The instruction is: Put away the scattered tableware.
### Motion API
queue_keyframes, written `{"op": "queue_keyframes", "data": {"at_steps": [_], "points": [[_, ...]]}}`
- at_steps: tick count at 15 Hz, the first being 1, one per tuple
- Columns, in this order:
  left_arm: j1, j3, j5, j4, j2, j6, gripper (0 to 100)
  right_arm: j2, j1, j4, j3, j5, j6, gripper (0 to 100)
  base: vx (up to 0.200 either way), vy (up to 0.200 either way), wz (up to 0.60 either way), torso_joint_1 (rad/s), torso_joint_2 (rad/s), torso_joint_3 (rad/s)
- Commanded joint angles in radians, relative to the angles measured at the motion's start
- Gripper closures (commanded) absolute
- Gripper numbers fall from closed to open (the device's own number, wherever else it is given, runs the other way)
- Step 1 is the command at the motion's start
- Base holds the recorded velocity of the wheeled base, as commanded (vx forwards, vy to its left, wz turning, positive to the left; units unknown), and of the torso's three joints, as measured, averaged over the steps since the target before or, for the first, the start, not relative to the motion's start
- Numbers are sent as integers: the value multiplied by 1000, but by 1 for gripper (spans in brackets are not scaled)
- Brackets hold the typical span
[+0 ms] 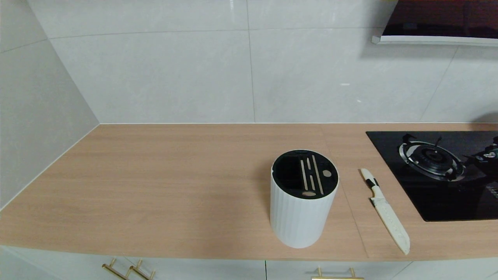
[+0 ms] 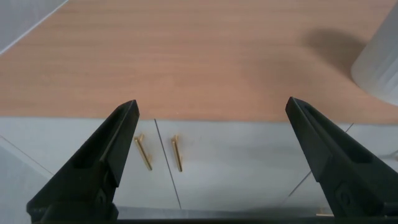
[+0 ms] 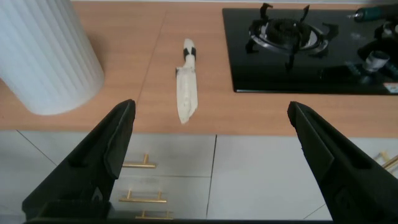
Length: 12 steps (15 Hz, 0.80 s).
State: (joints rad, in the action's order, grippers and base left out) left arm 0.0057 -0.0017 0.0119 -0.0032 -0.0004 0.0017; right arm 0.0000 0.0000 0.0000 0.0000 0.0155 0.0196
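Though perhaps near, knife beyond fingers.

The left tool has two matte black fingers. Each is a flat-sided wedge, broad at the base and narrowing along straight edges to a blunt, squared tip. A thin bevel along each inner edge catches the light and looks slightly greyer. A dark strip runs between their bases. The right tool is built alike: two plain black fingers of the same angular wedge shape, with smooth faces and the same bevelled inner edge.
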Motion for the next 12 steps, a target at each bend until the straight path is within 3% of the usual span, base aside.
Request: {"op": "queue_keyframes", "data": {"at_steps": [1,12], "points": [[0,0,0,0,0,0,0,2,0,0,0,0,0,0,0,0,0,144,-320,-144],[0,0,0,0,0,0,0,2,0,0,0,-2,2,0,0,0,0,4,-6,-3]]}}
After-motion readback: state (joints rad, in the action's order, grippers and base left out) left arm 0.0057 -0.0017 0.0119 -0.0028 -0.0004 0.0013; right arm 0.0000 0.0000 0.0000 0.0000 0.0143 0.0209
